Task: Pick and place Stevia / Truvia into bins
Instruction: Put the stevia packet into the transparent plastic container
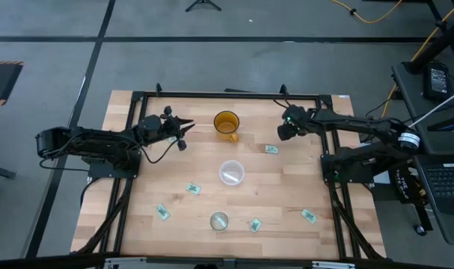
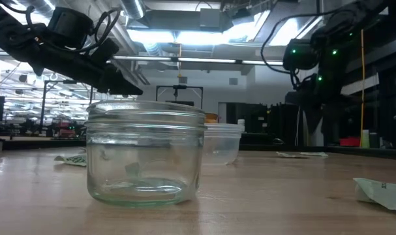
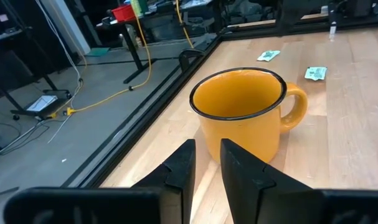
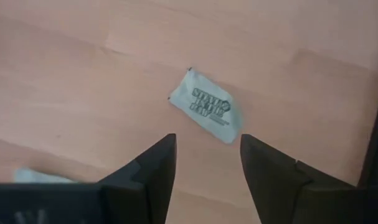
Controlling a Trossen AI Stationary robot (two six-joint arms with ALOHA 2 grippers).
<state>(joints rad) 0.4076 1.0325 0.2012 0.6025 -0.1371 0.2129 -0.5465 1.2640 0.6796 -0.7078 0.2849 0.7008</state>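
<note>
Green-and-white Stevia sachets lie flat and scattered on the wooden table: (image 1: 271, 149), (image 1: 193, 189), (image 1: 162, 212), (image 1: 255, 224), (image 1: 309, 216). The wide clear bin (image 1: 231, 172) stands mid-table, and the small greenish glass bin (image 1: 219, 221) stands nearer the front edge. My right gripper (image 1: 284, 133) hangs open above a sachet (image 4: 207, 107), pointing down, with a finger on either side of it and clear of it. A second sachet (image 4: 39, 176) shows beside it. My left gripper (image 1: 183, 134) hovers a little open, level, facing the orange mug (image 3: 241, 112).
The orange mug (image 1: 227, 123) stands near the far edge between the two grippers. A black frame (image 1: 227, 95) runs around the table's far and side edges. In the low view the glass bin (image 2: 145, 153) stands in front of the wide bin (image 2: 220, 143). Bare wood lies between the sachets.
</note>
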